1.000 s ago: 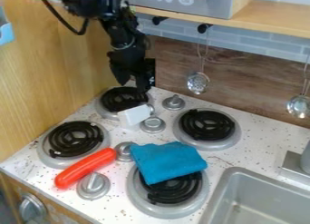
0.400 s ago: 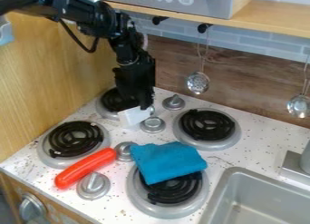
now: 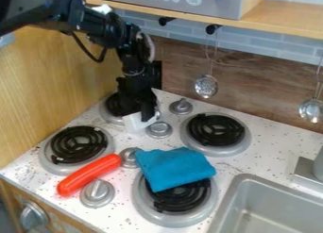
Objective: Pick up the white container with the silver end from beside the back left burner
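Observation:
The black gripper hangs down over the back left burner, low at a white block-like object. Its lower end overlaps the upper right part of that white object, which stands beside a metal knob. Whether the fingers are closed around it is hard to make out. A blue folded cloth lies partly over the front right burner. An orange-red sausage-shaped toy rests between the front left burner and a knob.
A grey sink is at the lower right. The back right burner and several metal knobs are set in the speckled counter. A slotted ladle and another ladle hang by the back wall. A wooden wall stands on the left.
The gripper has come down and slightly right from above the back left burner to the white object. The cloth, the sausage-shaped toy and the white object look unmoved.

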Controlling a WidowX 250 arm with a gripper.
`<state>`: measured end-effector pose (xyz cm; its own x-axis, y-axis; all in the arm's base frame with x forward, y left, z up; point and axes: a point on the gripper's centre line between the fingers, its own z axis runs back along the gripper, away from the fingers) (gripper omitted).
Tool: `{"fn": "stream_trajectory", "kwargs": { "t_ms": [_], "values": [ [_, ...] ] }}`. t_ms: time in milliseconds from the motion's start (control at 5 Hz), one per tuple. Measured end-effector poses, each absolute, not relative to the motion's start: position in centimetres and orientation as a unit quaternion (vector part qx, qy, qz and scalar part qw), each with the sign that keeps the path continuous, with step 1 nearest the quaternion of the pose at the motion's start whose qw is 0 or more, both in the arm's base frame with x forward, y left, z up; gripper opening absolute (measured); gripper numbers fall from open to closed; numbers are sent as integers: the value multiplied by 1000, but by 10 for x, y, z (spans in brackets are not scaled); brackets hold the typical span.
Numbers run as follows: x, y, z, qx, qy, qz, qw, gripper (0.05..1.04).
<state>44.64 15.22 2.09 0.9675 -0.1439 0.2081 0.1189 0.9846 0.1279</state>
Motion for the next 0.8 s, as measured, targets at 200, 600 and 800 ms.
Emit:
{"fn": "stream_trajectory", "kwargs": {
  "t_ms": [200, 600, 800],
  "values": [
    [451, 144, 12, 70, -86, -91, 990, 1001],
    [456, 144, 6, 68, -62, -93, 991, 925],
    [456, 146, 6, 74, -56, -93, 991, 805]
  ]
}}
